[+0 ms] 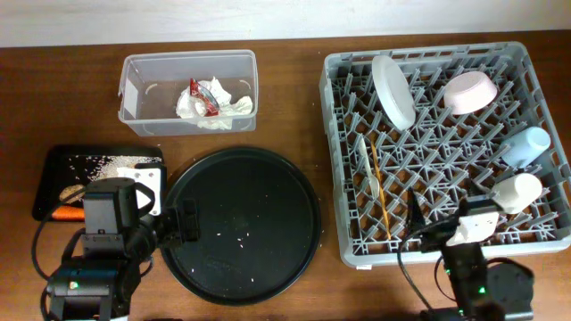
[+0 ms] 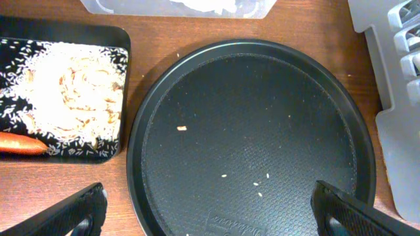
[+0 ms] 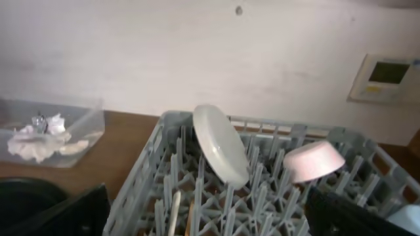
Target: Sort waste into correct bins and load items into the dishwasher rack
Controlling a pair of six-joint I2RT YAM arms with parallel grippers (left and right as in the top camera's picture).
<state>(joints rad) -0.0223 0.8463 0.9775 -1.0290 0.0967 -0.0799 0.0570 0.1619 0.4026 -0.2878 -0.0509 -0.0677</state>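
Observation:
The grey dishwasher rack at the right holds the white plate, pink bowl, blue cup, white cup, white fork and chopsticks. The clear tub holds the white napkin and red-and-white wrapper. The small black tray holds grain scraps and the carrot. My left gripper is open and empty over the round tray. My right gripper is open and empty at the rack's near edge.
A large round black tray lies in the middle front with a few grains on it. The table is brown wood. A pale wall with a small panel stands behind the rack.

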